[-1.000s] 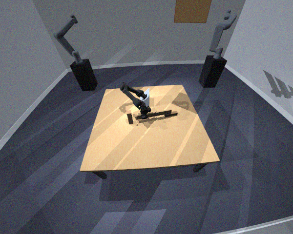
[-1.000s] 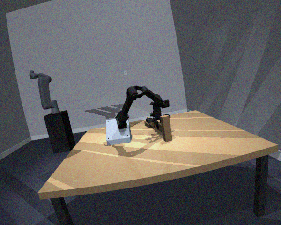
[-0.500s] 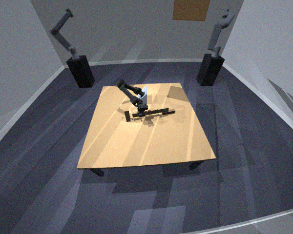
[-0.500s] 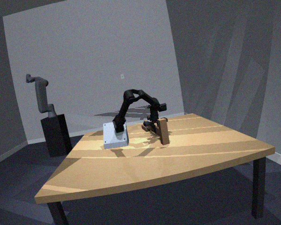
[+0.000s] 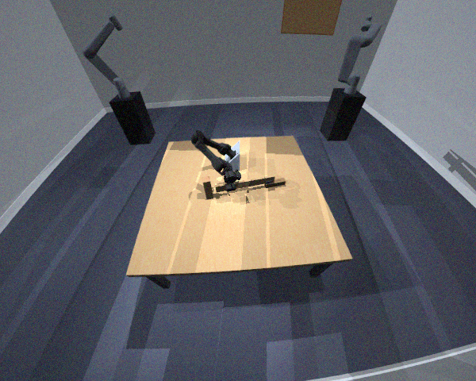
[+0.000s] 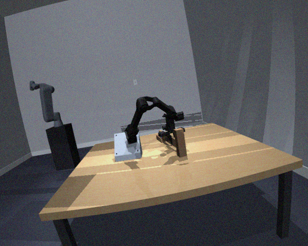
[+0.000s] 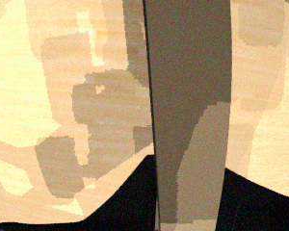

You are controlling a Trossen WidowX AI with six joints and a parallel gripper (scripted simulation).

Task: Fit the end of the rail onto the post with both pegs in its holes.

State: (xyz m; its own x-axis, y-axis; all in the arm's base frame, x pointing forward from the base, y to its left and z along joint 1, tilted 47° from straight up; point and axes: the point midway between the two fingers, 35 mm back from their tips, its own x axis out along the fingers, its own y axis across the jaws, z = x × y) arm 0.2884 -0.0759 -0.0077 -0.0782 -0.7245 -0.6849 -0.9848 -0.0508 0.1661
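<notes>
The dark wooden rail [image 5: 255, 182] [image 7: 190, 72] runs from the low footboard block [image 5: 277, 183] towards the upright wooden post [image 5: 208, 190] [image 6: 180, 143]. My gripper [image 5: 230, 187] [image 7: 170, 160] is shut on the rail a short way from its near end, one black finger on each side in the wrist view. A narrow gap shows between the rail's near end and the post in the top view. The rail's far end is at the block; its seating in the bracket is too small to tell. The pegs and holes cannot be made out.
The arm's pale base plate [image 5: 234, 159] [image 6: 124, 146] stands on the wooden table [image 5: 238, 241] [image 6: 215, 169], behind the rail in the top view. The arm reaches over from it. Two grey arms on black pedestals [image 5: 132, 118] [image 5: 342, 115] stand on the floor beyond the table.
</notes>
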